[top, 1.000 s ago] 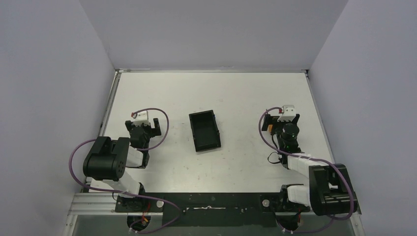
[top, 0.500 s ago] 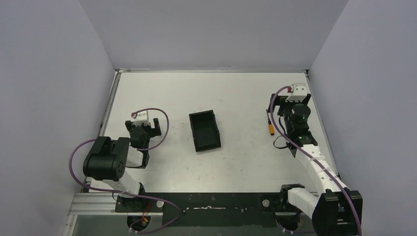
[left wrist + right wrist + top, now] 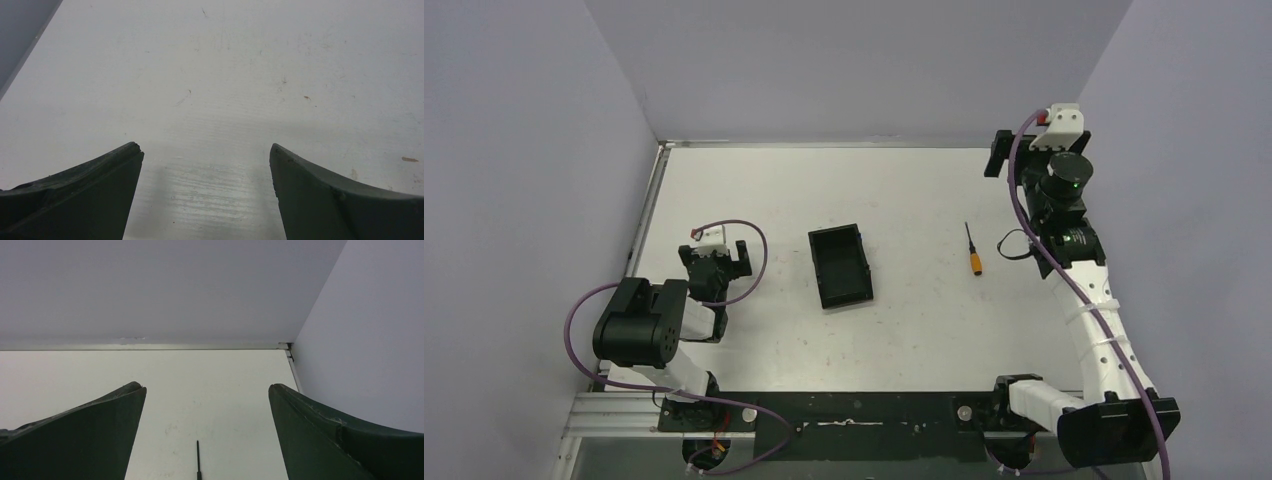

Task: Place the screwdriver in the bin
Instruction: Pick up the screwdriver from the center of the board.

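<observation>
The screwdriver [image 3: 973,250], orange handle and thin black shaft, lies on the white table right of centre, with its tip pointing to the back. The black bin [image 3: 816,268] sits open and empty at the table's middle. My right gripper [image 3: 1014,158] is open and empty, raised near the back right corner, beyond the screwdriver. In the right wrist view only the shaft tip [image 3: 198,460] shows, low between my open right gripper [image 3: 206,390]. My left gripper [image 3: 714,248] is open and empty, low over bare table left of the bin; the left wrist view [image 3: 205,150] shows table and a strip of grey wall at the upper left.
Grey walls enclose the table on the left, back and right. The back wall and right wall corner [image 3: 290,346] lies just ahead of the right gripper. The arm bases stand on the black rail [image 3: 874,410] at the near edge.
My right arm has stretched up and back toward the back right corner, away from the spot over the screwdriver. The screwdriver stays lying on the table. The left arm has not moved.
</observation>
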`<state>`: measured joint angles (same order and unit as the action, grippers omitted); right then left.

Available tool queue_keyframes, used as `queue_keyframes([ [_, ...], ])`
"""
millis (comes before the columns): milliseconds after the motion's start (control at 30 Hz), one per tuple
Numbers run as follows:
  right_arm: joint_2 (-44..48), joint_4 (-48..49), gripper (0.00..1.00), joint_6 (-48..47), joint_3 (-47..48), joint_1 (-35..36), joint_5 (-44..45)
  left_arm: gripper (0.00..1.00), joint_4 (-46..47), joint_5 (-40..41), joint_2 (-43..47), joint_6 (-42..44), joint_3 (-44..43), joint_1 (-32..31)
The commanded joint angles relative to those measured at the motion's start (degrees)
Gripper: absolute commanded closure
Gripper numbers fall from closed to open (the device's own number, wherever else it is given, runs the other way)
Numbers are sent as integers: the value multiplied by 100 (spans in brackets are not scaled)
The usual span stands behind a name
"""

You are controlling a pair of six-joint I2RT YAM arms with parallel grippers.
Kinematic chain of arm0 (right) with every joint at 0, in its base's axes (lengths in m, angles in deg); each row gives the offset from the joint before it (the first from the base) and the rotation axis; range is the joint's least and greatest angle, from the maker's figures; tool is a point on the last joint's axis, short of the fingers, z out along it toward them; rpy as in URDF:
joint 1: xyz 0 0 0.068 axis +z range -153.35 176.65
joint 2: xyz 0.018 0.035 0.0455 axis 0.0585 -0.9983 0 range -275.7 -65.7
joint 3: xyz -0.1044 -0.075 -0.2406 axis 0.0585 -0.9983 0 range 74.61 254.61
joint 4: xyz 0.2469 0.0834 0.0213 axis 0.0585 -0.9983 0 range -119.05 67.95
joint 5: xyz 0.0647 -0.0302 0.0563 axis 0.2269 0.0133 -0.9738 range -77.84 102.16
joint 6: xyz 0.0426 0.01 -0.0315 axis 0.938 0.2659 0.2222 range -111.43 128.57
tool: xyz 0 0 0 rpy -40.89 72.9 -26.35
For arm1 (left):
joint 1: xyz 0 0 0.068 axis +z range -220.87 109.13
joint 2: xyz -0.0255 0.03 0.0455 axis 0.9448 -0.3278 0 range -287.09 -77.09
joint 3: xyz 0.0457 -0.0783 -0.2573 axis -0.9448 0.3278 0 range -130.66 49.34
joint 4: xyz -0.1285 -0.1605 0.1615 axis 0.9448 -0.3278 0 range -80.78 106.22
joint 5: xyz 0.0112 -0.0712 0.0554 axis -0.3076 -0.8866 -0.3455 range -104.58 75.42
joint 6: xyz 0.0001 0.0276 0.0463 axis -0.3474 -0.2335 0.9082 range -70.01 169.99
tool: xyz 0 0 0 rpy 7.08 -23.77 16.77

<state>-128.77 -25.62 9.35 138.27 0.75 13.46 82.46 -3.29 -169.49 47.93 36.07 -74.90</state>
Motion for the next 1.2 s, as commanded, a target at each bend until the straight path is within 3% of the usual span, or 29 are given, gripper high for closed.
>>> queue_keyframes([
  [0, -287, -690, 0, -34, 780, -16, 108, 3, 302, -48, 4, 37, -131, -8],
  [500, -1057, -1706, 0, -37, 2205, -22, 169, 3, 302, -48, 10, 33, -131, -5],
  [1167, -2871, -2018, 0, 253, 2115, -50, 36, 3, 307, -48, 8, 31, -131, -10],
])
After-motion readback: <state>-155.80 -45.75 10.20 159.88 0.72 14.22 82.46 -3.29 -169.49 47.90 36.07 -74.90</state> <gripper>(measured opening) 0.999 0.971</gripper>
